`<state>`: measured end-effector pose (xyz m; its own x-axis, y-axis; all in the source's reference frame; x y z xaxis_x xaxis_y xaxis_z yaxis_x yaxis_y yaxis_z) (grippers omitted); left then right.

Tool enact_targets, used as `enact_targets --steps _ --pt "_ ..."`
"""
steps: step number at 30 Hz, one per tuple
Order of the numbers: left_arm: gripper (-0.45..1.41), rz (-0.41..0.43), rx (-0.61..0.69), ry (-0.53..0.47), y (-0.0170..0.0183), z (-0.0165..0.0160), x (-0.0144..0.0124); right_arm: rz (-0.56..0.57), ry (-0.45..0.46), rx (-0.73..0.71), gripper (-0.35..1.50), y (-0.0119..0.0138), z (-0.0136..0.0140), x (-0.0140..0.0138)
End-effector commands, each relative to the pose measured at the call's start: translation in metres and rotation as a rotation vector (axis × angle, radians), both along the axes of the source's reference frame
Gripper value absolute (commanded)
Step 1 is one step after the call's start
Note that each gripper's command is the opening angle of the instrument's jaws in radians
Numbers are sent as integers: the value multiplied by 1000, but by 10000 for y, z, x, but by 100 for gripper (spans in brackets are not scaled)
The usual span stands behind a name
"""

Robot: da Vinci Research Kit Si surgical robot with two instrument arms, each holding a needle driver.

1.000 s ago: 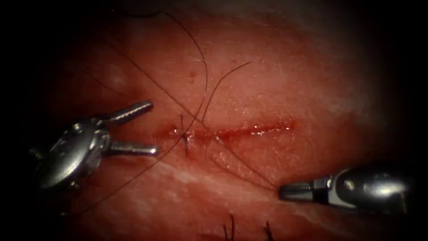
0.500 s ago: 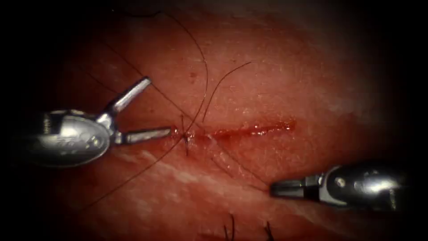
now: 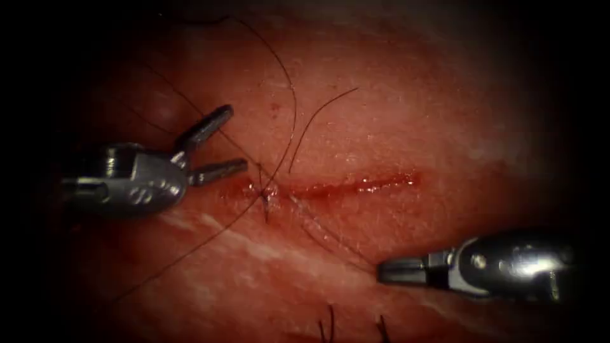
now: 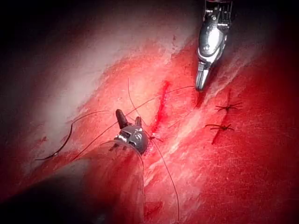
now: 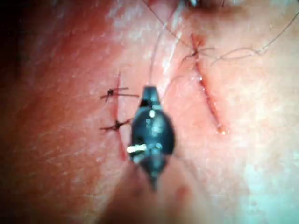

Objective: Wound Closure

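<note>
2 tools, 1 open cut, 1 stitch w/ a knot on it, and 2 older tied stitches on another closed cut nearby.

The left tool (image 3: pixel 222 143) comes in from the left, lying nearly flat, tips aimed right toward the cut (image 3: pixel 330 187). Its 2 jaws are spread apart in a V and grip nothing. The lower jaw tip is just beside the left end of the cut, near the knot (image 3: pixel 264 197). A strand of thread (image 3: pixel 289 95) runs between the 2 jaws; can't tell if it touches them.

The right tool (image 3: pixel 381 272) comes in from the lower right, also lying low, tip aimed left. Its jaws are pressed together on the thread, which runs from the tip up-left across the cut, past the stitch and on toward the left tool's jaws.

The cut is a long thin line going left to right, w/ red fluid (image 3: pixel 375 184) shiny along it. The stitch sits near its left end. From there, thread goes off many ways: one long curve up, one loose end (image 3: pixel 321 111) curling up-right, one long line down-left.

In the left wrist view, the 2 old stitches (image 4: pixel 223 116) lie side by side near the right tool (image 4: pixel 202 84). Needle: can't make it out.
</note>
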<state>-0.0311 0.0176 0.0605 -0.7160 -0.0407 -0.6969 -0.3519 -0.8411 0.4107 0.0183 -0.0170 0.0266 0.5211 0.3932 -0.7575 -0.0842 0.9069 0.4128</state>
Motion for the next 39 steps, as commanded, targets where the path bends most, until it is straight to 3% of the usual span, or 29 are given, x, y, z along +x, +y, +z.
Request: enact_targets --steps 1,2,5,6,16,17,19,21,24,28,29,30,31,32,33,37,39 --pt "10 -5 3 -1 -2 8 -6 -2 1 5 -35 -13 5 1" --pt "5 -7 4 1 -2 8 -6 -2 1 5 -35 -13 4 1" --pt "-38 -17 6 11 -1 6 -5 -3 1 4 -35 -14 4 1" --pt "-45 -17 7 10 -1 6 -5 -3 1 4 -35 -14 3 1" --pt "-45 15 38 17 -2 4 7 0 6 5 -35 -14 1 -3" --pt "-45 20 38 9 -2 3 6 17 26 3 34 -11 0 -3" --pt "-45 40 39 -1 -2 3 1 73 80 5 114 3 -9 -18" --pt "-45 31 68 -11 0 4 0 85 98 6 131 8 -13 -28" --pt "-45 24 101 -42 0 5 -3 107 151 16 141 22 -24 -59" --pt "-45 44 135 -84 1 5 -17 126 208 -14 123 39 -18 -77" --pt "-45 55 140 -101 1 5 -25 131 213 -29 98 43 -7 -71" --pt "-45 55 140 -101 1 5 -25 131 213 -29 98 43 -7 -71" --pt "-45 75 150 -108 3 7 -33 121 238 -25 88 46 6 -60" --pt "-45 82 153 -110 3 8 -37 103 245 -19 61 46 11 -54" --pt "-45 88 155 -112 4 9 -39 96 240 -25 47 46 17 -47" --pt "-45 105 166 -130 7 13 -45 105 264 -76 25 43 36 -13" --pt "-45 116 171 -131 7 17 -46 103 283 -83 -6 36 43 5"
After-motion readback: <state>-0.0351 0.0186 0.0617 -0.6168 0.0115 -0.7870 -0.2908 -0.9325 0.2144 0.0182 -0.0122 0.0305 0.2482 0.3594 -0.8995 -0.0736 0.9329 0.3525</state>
